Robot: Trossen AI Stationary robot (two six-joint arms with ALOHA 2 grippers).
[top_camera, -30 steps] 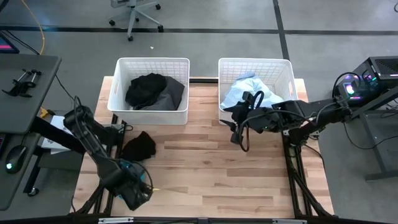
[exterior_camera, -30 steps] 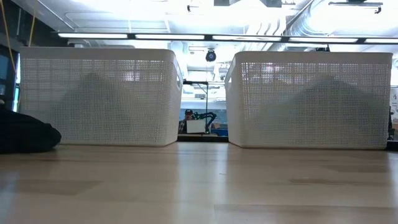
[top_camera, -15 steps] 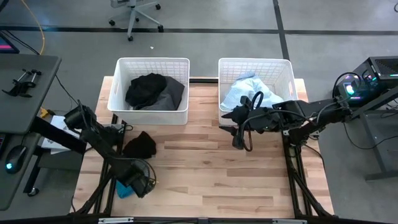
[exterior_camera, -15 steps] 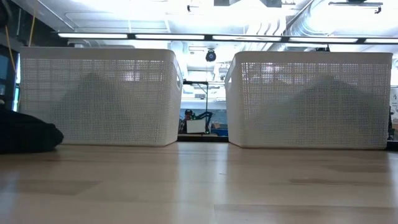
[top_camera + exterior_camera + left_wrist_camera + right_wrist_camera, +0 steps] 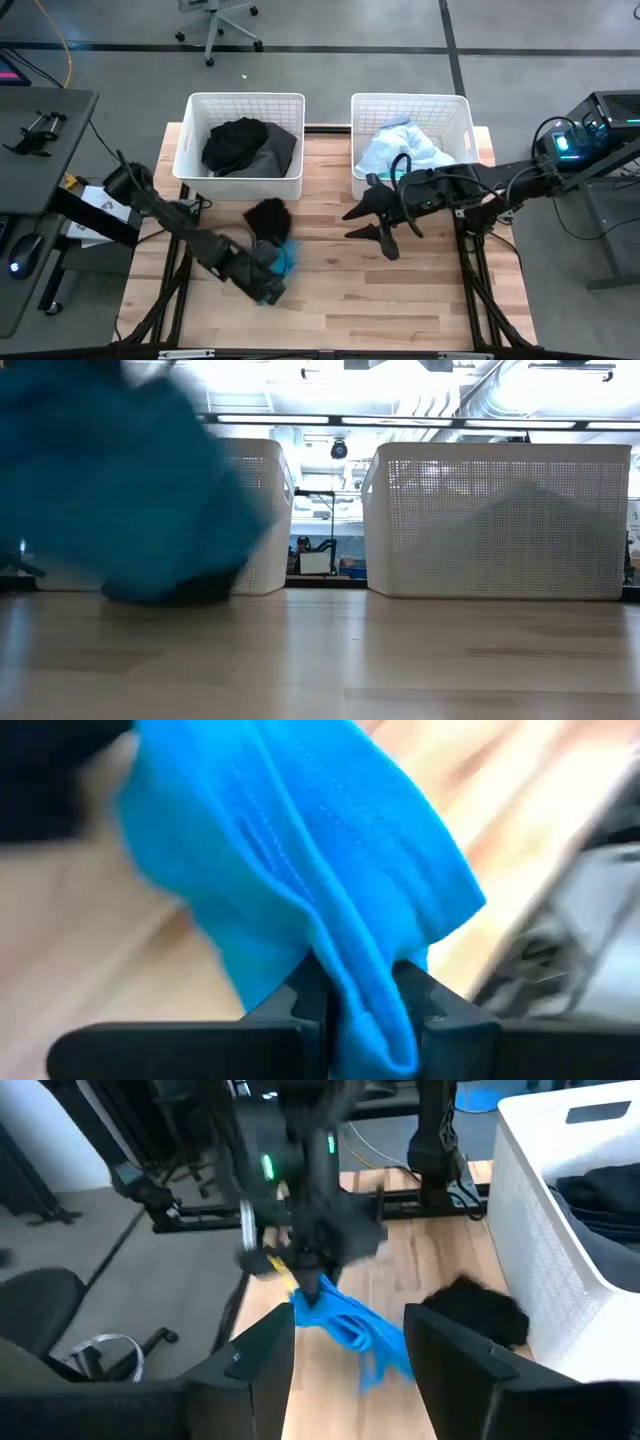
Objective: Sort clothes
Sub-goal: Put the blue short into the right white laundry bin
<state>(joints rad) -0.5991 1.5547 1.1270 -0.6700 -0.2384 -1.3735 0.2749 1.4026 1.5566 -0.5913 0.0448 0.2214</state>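
My left gripper (image 5: 270, 276) is shut on a turquoise blue garment (image 5: 284, 257) over the middle left of the table; the garment also shows in the left wrist view (image 5: 300, 870) and the low view (image 5: 120, 490). A black garment (image 5: 268, 215) lies on the table just beyond it. Black and charcoal clothes (image 5: 245, 145) lie in the left white basket (image 5: 190, 140). Pale blue and white clothes (image 5: 405, 148) lie in the right basket (image 5: 465, 120). My right gripper (image 5: 368, 226) is open and empty in front of the right basket. My left gripper pinches a bunched fold of the turquoise garment (image 5: 350, 990) between its two fingers (image 5: 300, 1005), several layers thick. In the right wrist view the fingers come from above, and the cloth (image 5: 350, 1328) hangs slack below them. Whether its lower end touches the table I cannot tell.
The two baskets stand side by side at the table's far edge, with a gap between them. Bare wood lies in the middle and near part of the table (image 5: 380, 300). An office chair (image 5: 215, 20) stands on the floor beyond.
My left gripper has swung from the table's near left corner toward the middle, carrying the turquoise garment up over the wood. The black garment has shifted toward the table's right. My right gripper has moved a little toward the table's near edge.
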